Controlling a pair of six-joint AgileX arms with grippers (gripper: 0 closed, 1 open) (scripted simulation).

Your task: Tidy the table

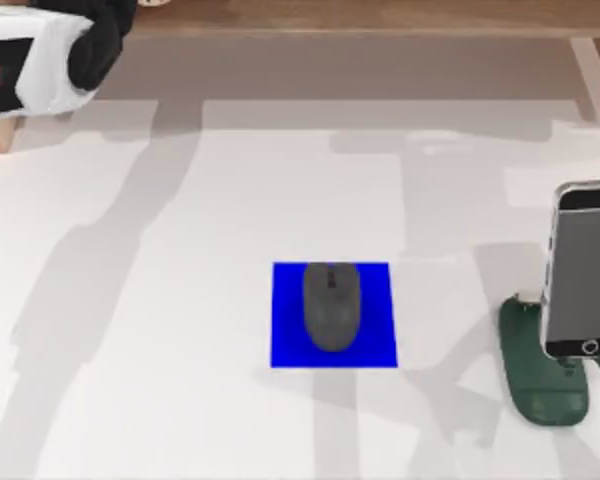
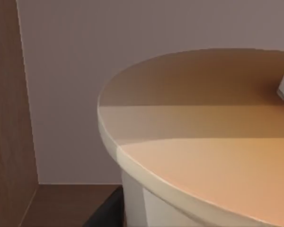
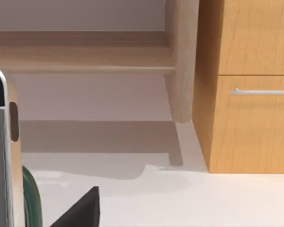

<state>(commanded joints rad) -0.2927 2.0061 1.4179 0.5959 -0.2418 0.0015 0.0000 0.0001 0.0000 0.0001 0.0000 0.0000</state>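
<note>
The only writing to be read is on the left arm (image 1: 40, 60), parked at the far left corner of the top view: a red "X" with a short dash before it on a black panel of the white casing, the rest of the mark cut off by the picture's left edge. Its end effector cannot be made out, so whether it is wide or narrow I cannot tell. The left wrist view looks at a round tan-topped stand (image 2: 203, 156) before a plain wall.

The table (image 1: 160, 330) — the large white top — spreads across nearly the whole top view, crossed by long grey shadows. Near its middle lies a bright blue square mat (image 1: 286, 340), and a dark grey mouse (image 1: 331, 306) rests on the mat, its length running front to back, inside the mat's edges.

At the right side a phone (image 1: 584, 268) with a grey screen and black end bands stands on a dark green stand (image 1: 540, 390); the phone hides much of the stand and is cut off by the right edge. No label can be read on the phone or mouse.

The right wrist view shows the phone's edge (image 3: 0, 156), a sliver of the green stand (image 3: 32, 201), and a dark wedge too cropped to identify; beyond stands a wooden drawer cabinet (image 3: 251, 127) with a metal handle (image 3: 262, 91). The right end effector's state I cannot tell.
</note>
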